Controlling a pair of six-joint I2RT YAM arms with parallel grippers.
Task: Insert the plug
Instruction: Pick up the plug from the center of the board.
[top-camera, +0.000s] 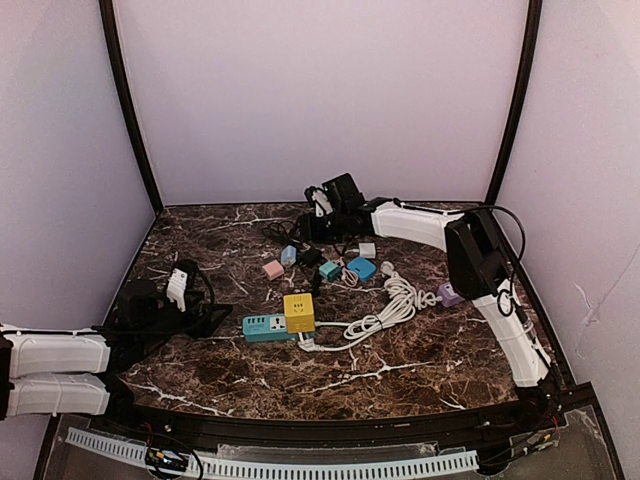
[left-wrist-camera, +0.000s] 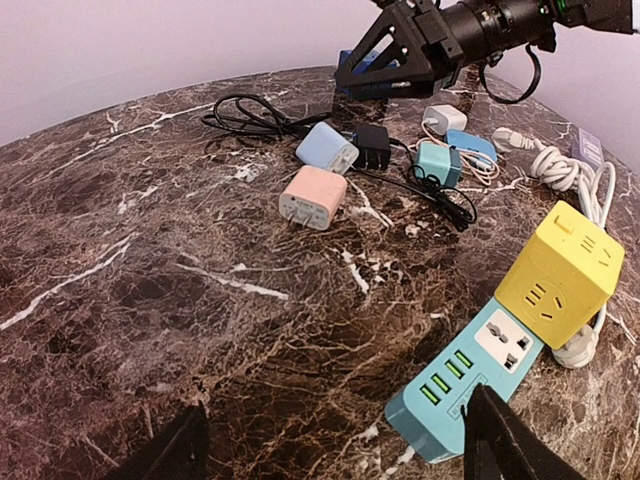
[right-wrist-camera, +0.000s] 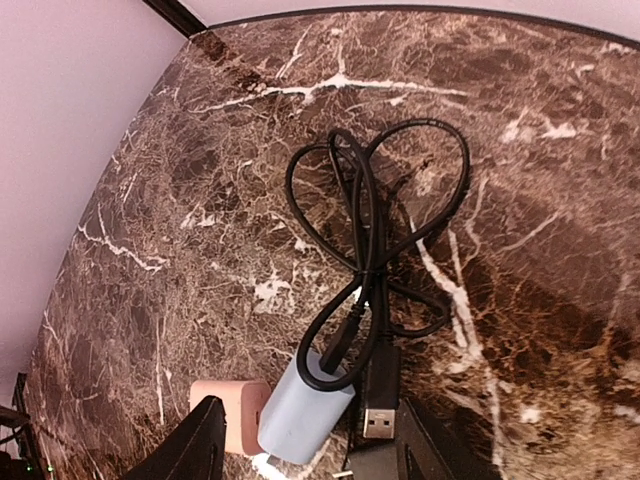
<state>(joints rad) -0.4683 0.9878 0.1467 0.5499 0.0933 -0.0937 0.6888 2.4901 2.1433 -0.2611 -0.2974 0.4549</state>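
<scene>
Cube (top-camera: 298, 312) against strip (top-camera: 262, 326) (chargers (top-camera: 273, 269) behind)

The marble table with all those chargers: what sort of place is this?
Probably a robotics test booth, not a home. Plain pale walls enclose the table, a left arm and right arm are bolted at its near edge, and a teal power strip and pink charger lie on it.

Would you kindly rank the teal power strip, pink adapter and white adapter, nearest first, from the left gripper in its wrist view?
1. Teal power strip, lower right, beside left gripper.
2. Pink adapter, centre.
3. White adapter, upper right.
</scene>
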